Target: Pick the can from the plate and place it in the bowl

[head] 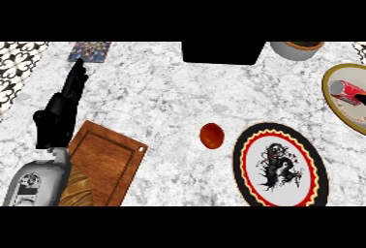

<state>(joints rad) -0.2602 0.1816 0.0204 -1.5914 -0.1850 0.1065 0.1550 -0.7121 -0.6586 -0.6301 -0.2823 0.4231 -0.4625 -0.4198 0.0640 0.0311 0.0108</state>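
Red can (348,90) (label unreadable) lies on its plate (333,77); left robot hand (61,110) rests open, fingers straight, holding nothing.

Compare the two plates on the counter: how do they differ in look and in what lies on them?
The gold-rimmed plate at the right edge carries the red can and is cut off by the view; the black-and-red-rimmed plate near the middle is cut off at the bottom, holds nothing and bears a black figure. Both have pale centres and lie flat on the marble counter.
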